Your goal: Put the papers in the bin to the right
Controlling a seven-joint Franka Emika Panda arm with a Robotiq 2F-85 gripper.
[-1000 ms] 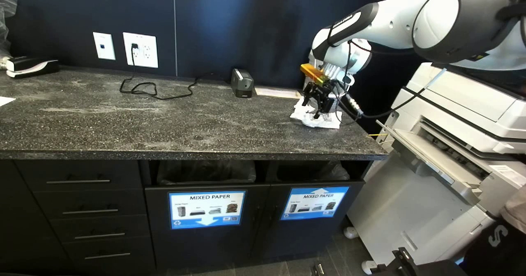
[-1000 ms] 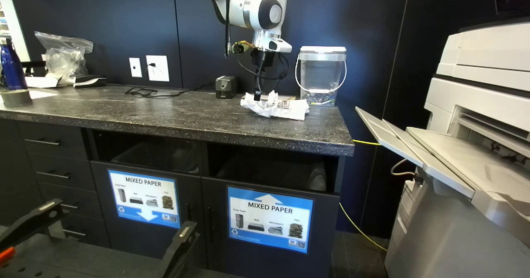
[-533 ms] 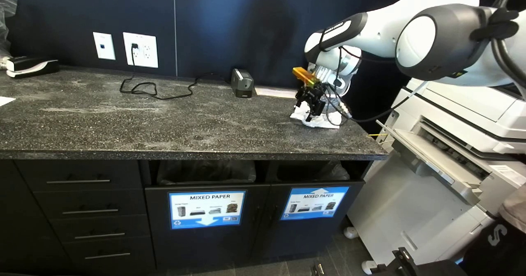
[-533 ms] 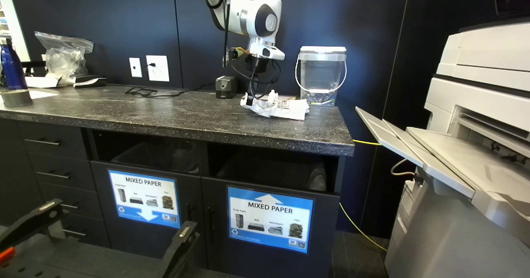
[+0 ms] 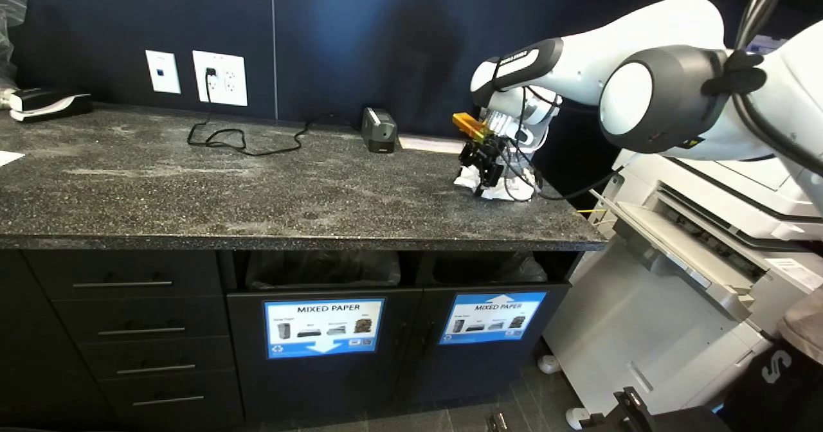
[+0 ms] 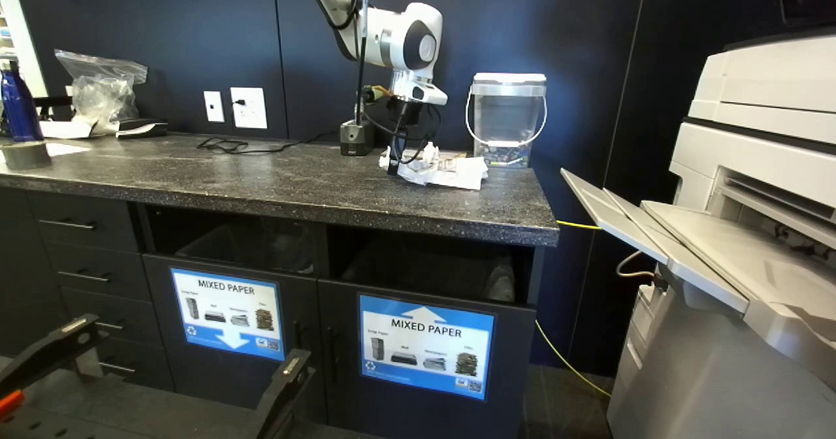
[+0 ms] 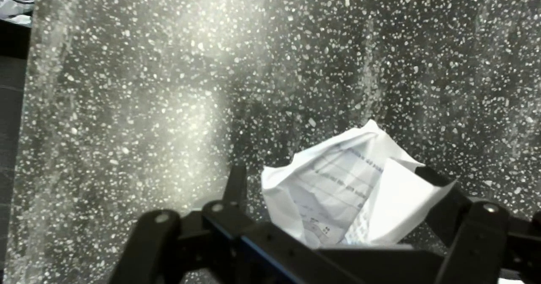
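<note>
The papers are crumpled white sheets lying near the counter's right end, in both exterior views (image 5: 514,191) (image 6: 457,172). In the wrist view a printed, crumpled paper (image 7: 338,182) lies between my fingers. My gripper (image 7: 334,175) is open and low over the counter, its fingers on either side of this paper. The paper's edge overlaps the right finger; a gap shows beside the left finger. In both exterior views the gripper (image 5: 471,181) (image 6: 394,166) is at the papers' left part and hides some of them. The right bin (image 6: 424,266) is a dark slot below the counter, above a blue MIXED PAPER label (image 6: 426,347).
A second slot (image 6: 241,240) is left of the bin. A pencil sharpener (image 6: 356,138) and a clear lidded bucket (image 6: 508,115) stand near the papers at the back. The counter's front edge (image 6: 366,215) overhangs the slots. A printer (image 5: 694,239) stands at the right.
My gripper has moved down and to the left in both exterior views, from above the papers to around their left part. The papers have not visibly moved.
</note>
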